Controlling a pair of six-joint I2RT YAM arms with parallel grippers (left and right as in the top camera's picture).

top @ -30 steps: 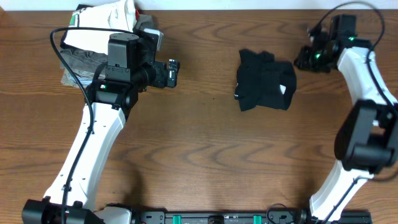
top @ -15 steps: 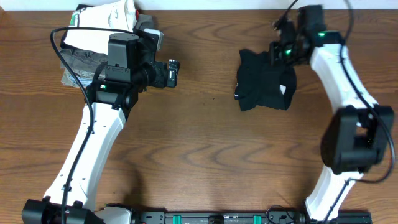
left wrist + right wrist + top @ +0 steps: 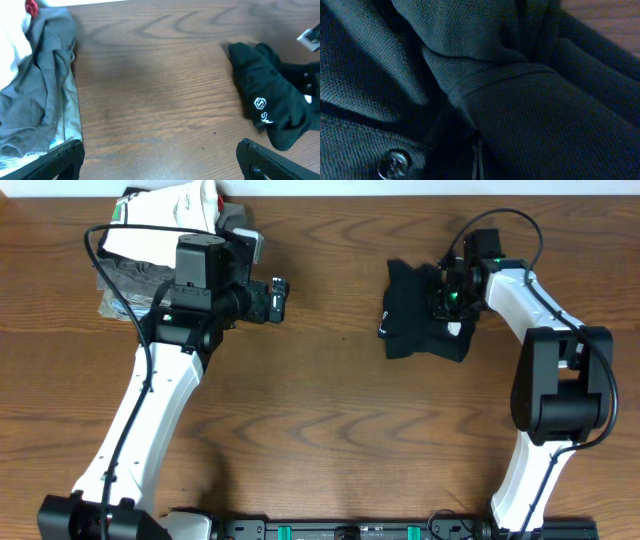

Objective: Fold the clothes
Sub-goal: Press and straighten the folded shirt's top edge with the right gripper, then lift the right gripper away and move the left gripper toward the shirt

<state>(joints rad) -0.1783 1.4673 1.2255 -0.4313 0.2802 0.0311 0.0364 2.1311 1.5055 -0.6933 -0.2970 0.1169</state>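
Right arm (image 3: 520,290): swung in from the surface (image 3: 330,430) edge, now low over the garment, likely to grab cloth.
Clothes (image 3: 415,320): black, crumpled, unfolded, right of centre.
Left gripper (image 3: 277,298): wide, idle, well apart.
Right gripper (image 3: 447,295): against the fabric; shut.

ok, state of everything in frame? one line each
black shirt, crumpled, not folded, logo showing
left gripper, open, empty, away from the shirt
right gripper, low over the shirt; shut
garment pile, stacked, white on top of grey
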